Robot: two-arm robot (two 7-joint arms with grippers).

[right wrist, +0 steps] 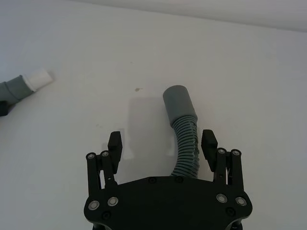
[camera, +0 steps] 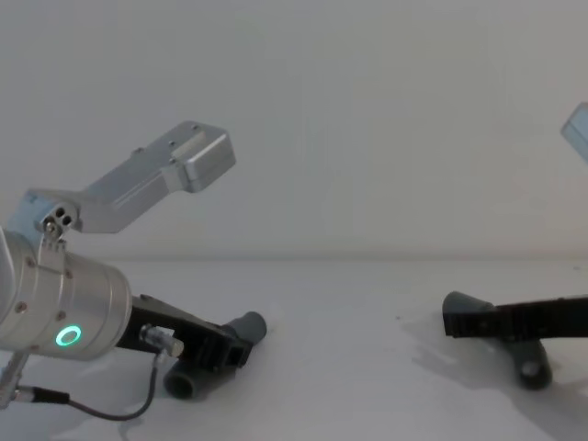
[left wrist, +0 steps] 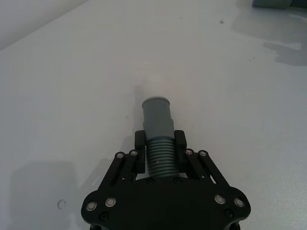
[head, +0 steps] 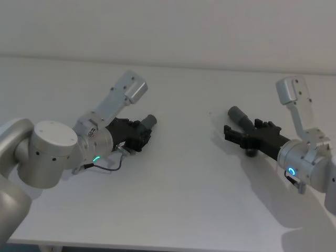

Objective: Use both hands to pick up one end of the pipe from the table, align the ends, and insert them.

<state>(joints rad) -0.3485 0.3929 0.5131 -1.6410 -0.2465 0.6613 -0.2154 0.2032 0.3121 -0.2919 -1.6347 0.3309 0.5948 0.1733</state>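
Left tool [left wrist: 159,143] was clamped tight on the ribbed part of the left hose piece [left wrist: 158,160], low over the bench [head: 178,184] on the robot's left, its grey cuff [left wrist: 157,115] and white tip [right wrist: 39,78] jutting past the fingertips. Right tool [right wrist: 162,143] stood wide open astride the right hose piece [right wrist: 187,139], which lay on the bench with its plain cuff [right wrist: 178,100] ahead of the fingers, well apart from the other piece

Two hose pieces [left wrist: 157,115] [right wrist: 180,103] (each ribbed, grey-cuffed), two claws [left wrist: 159,143] [right wrist: 162,143], one table [head: 178,199].
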